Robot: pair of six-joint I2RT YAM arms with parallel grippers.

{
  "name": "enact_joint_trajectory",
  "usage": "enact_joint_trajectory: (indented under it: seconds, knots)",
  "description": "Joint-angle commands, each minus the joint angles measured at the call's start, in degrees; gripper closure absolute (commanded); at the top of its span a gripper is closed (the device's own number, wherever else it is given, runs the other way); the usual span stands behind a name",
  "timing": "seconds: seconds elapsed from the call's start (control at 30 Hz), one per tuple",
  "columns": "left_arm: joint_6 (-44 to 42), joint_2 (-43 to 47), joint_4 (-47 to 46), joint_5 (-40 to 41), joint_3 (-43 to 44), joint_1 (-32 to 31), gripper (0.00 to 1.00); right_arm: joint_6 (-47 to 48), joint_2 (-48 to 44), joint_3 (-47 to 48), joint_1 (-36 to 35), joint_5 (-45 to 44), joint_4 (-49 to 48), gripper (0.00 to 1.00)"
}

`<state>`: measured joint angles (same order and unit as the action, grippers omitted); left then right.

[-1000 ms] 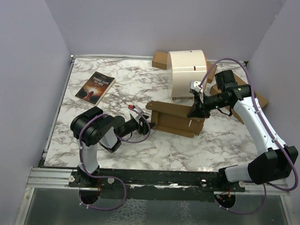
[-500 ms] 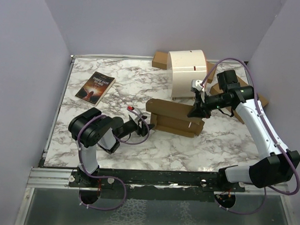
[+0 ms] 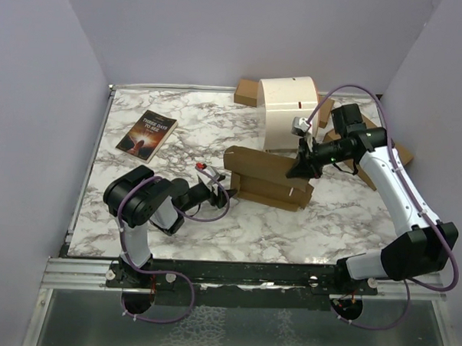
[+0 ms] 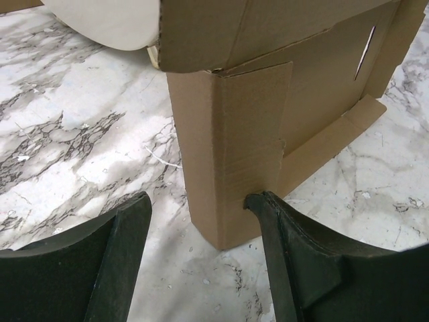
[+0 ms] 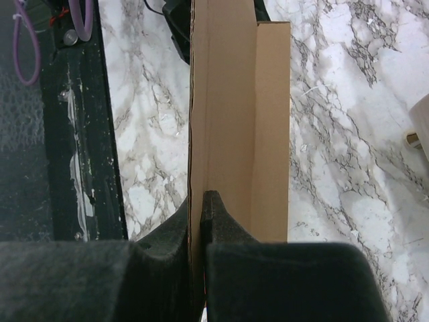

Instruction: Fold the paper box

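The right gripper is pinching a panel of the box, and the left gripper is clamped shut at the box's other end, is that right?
Not quite: the left gripper is open, not shut. The left wrist view shows its fingers spread, with the end of the box just ahead of them. The right gripper does pinch a panel of the box.

On the table (image 3: 195,118), the paper box (image 3: 267,178) lies centrally, the book (image 3: 147,133) well apart back-left.
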<state>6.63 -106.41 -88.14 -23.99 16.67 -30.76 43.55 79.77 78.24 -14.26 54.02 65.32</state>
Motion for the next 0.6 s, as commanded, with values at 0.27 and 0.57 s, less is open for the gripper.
enact_joint_trajectory:
  seconds: [0.27, 0.57]
  knots:
    - [-3.82, 1.07, -13.99, -0.52, -0.17, 0.52, 0.34, -7.3, 2.47, 3.63, -0.42, 3.81, 0.25, 0.99]
    - [-4.75, 1.39, -14.07, 2.56, -0.67, 0.53, 0.38, -8.92, 3.37, 3.44, -0.42, 4.73, -0.33, 0.99]
